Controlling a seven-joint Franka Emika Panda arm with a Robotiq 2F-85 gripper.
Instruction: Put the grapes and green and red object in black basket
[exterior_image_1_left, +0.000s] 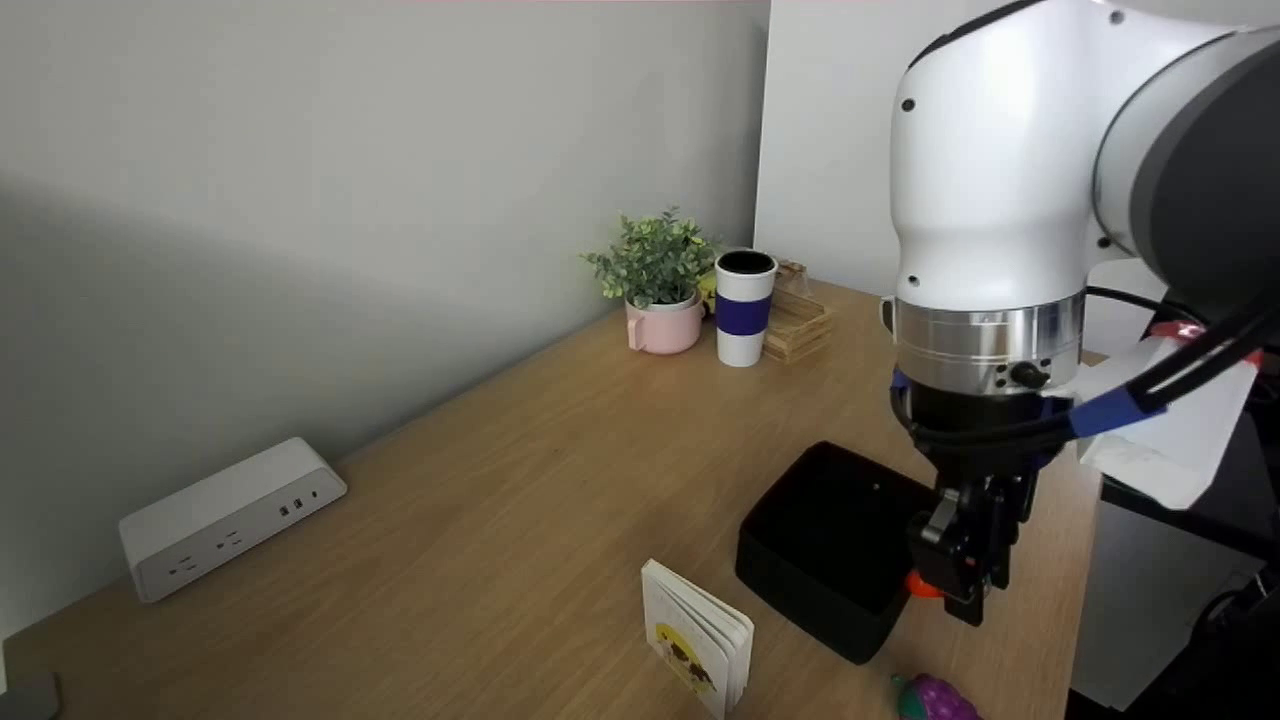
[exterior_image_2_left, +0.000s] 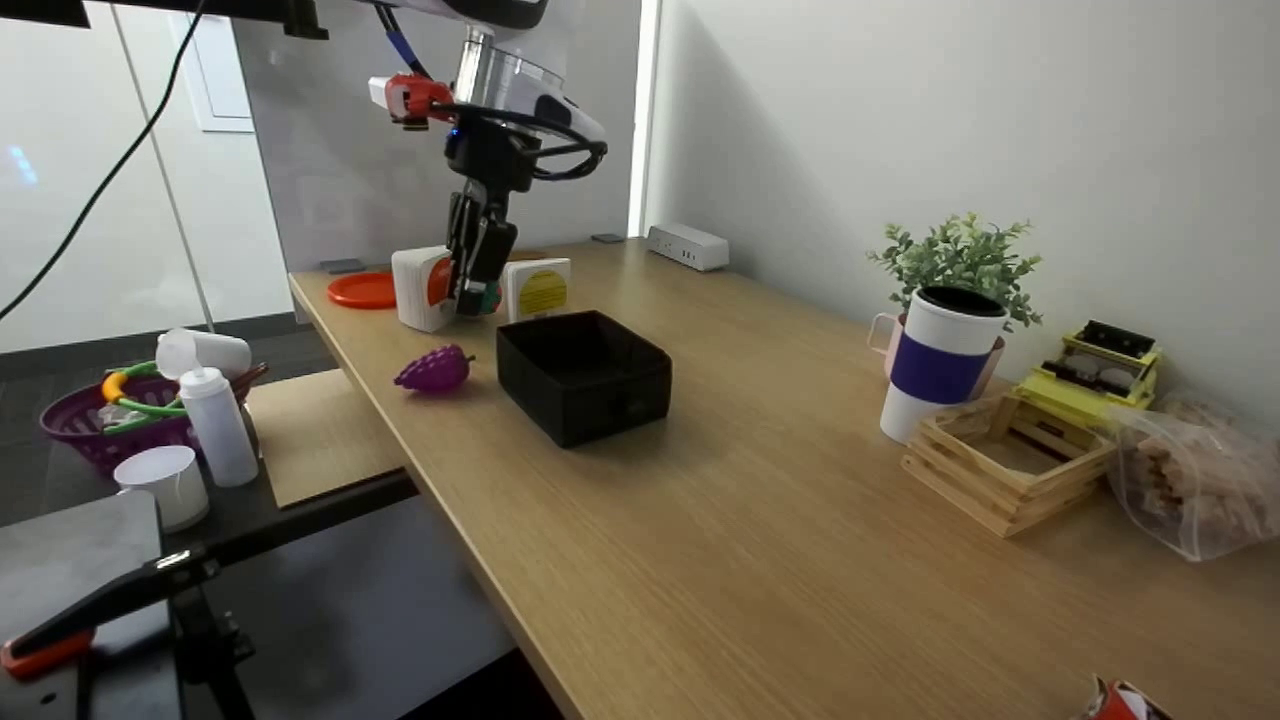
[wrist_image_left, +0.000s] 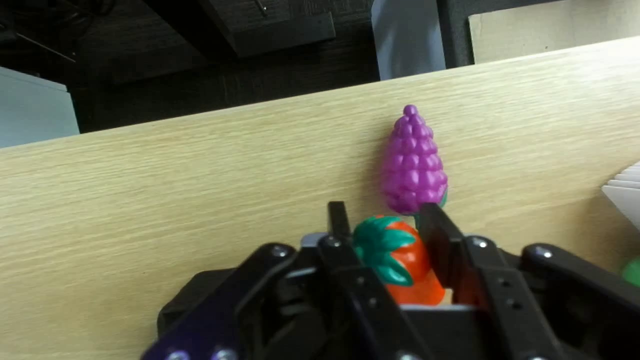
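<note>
My gripper (wrist_image_left: 383, 214) is shut on the green and red object (wrist_image_left: 407, 255), with its green leafy top and red body between the fingers. In both exterior views, the gripper (exterior_image_1_left: 965, 590) (exterior_image_2_left: 474, 298) is well above the table by the black basket (exterior_image_1_left: 800, 590) (exterior_image_2_left: 620, 395), and only a bit of the object (exterior_image_1_left: 922, 586) shows. The object is clear of the table. The basket's dark corner (wrist_image_left: 185, 300) shows at lower left in the wrist view; no item is visible inside it. The purple grapes (wrist_image_left: 412, 162) lie on the table near the fingertips, also in both exterior views (exterior_image_1_left: 940, 700) (exterior_image_2_left: 437, 370).
A white-and-yellow card box (exterior_image_1_left: 700, 640) (exterior_image_2_left: 540, 288) stands by the basket. A white box with a red circle (exterior_image_2_left: 420, 290) and a red plate (exterior_image_2_left: 362, 290) are near the table edge. A tumbler (exterior_image_1_left: 742, 310), potted plant (exterior_image_1_left: 665, 325) and wooden crate (exterior_image_2_left: 1000, 480) stand near the wall.
</note>
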